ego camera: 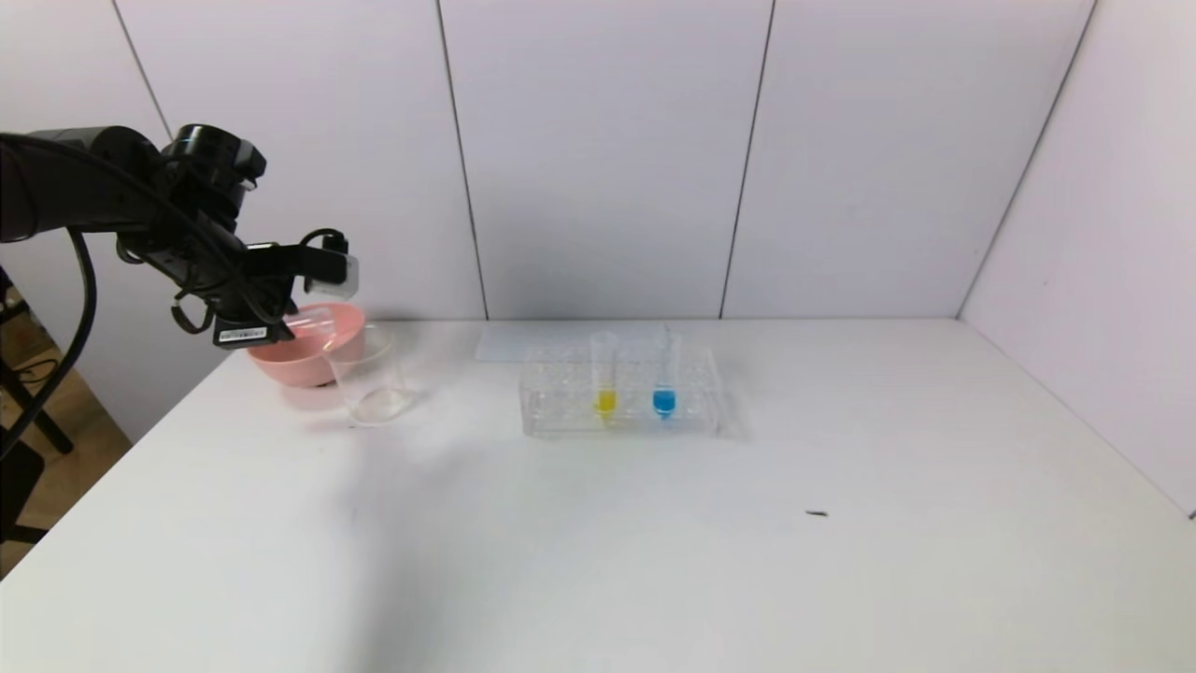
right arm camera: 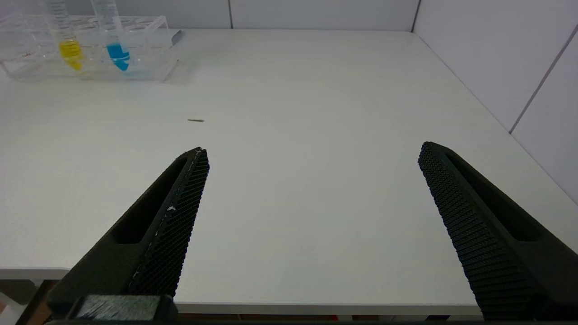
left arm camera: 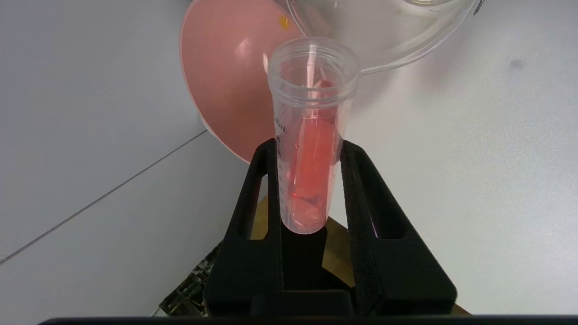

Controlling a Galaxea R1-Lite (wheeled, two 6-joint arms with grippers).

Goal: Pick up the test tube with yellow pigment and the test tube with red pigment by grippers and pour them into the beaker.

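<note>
My left gripper point(left arm camera: 309, 151) is shut on the test tube with red pigment point(left arm camera: 311, 135) and holds it tilted at the table's far left. The tube's open mouth points at the rim of the clear beaker point(left arm camera: 384, 54), and the red liquid lies along the tube's wall. In the head view the left gripper point(ego camera: 294, 313) hangs over the pink bowl, next to the beaker point(ego camera: 371, 379). The test tube with yellow pigment point(ego camera: 605, 379) stands upright in the clear rack point(ego camera: 561, 411); it also shows in the right wrist view point(right arm camera: 67, 43). My right gripper point(right arm camera: 312, 149) is open and empty over the table's front edge.
A pink bowl point(ego camera: 290, 360) sits just behind the beaker at the far left. A blue-liquid tube point(ego camera: 663, 379) stands beside the yellow one in the rack. A small dark speck point(ego camera: 817, 513) lies on the white table right of centre. Walls close the back and right.
</note>
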